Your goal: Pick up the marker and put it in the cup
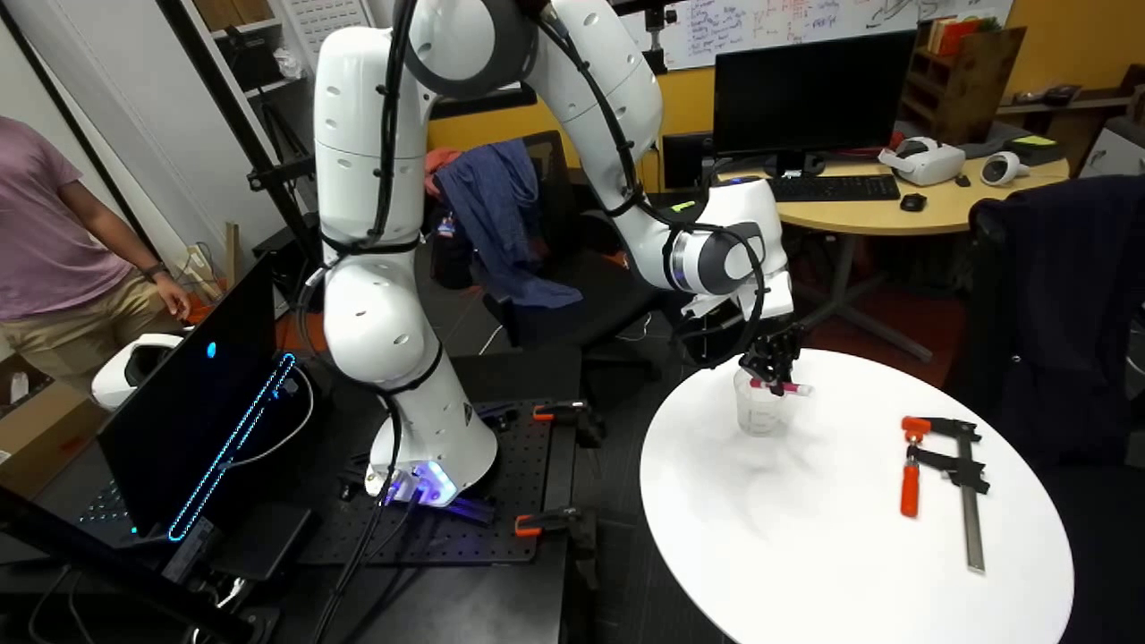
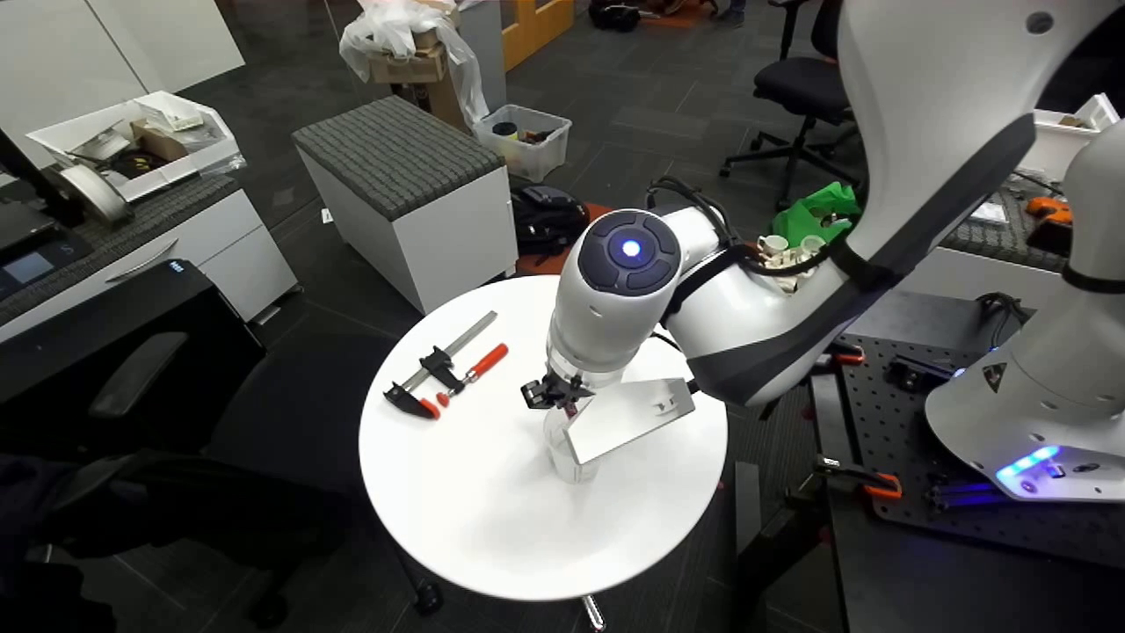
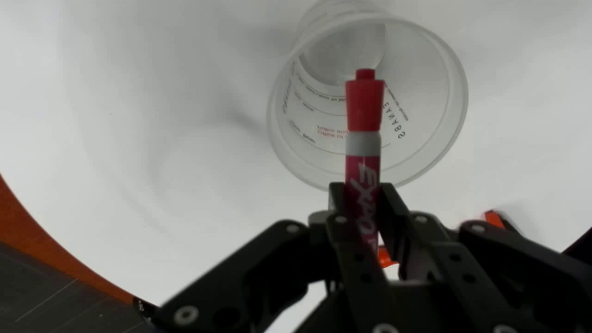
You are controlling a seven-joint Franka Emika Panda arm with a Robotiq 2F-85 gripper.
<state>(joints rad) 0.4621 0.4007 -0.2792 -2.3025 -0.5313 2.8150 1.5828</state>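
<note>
Wrist view: black two-finger gripper [image 3: 363, 192] pinches a slim red white-banded marker [image 3: 363, 143] snugly, roughly level, red end over the mouth of a clear plastic cup [image 3: 418, 106], so letting go this flat could bounce it off the rim imo

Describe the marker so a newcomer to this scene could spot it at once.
Start at the round white table, then find the black gripper above it. It holds the marker, whose red end shows against the clear cup in the wrist view. Unlike the red-and-black clamp lying on the table, it is a slim stick with a white band and Expo lettering.
</note>
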